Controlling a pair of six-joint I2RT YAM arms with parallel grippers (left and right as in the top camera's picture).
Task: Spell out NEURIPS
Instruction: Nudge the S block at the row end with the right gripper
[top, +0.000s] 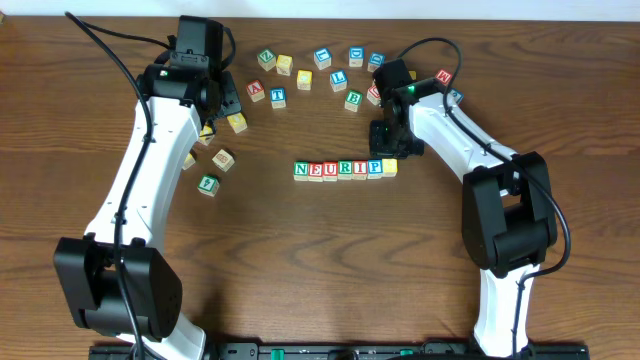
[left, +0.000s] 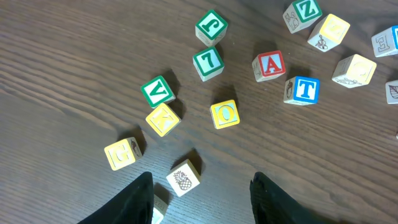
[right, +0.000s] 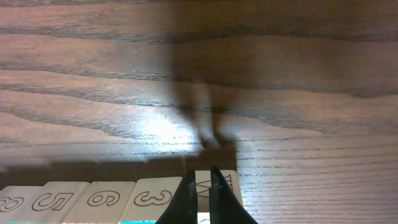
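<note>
We note row of small wooden letter cubes (top: 340, 169) at frame centre, reading N-E-U-R-I-P, faces touching. At row's right end, seventh slot: plain yellowish wooden cube (top: 390, 167), letter unreadable. Directly over it: right gripper (right: 202, 177), fingers pressed together, nothing held. We judge closed tips serve as pusher to square cube into line; contact possible, view unclear. Upper left: left gripper (left: 202, 202) over loose wooden letter cubes (left: 224, 114), jaws apart, empty, clear of work.
</note>
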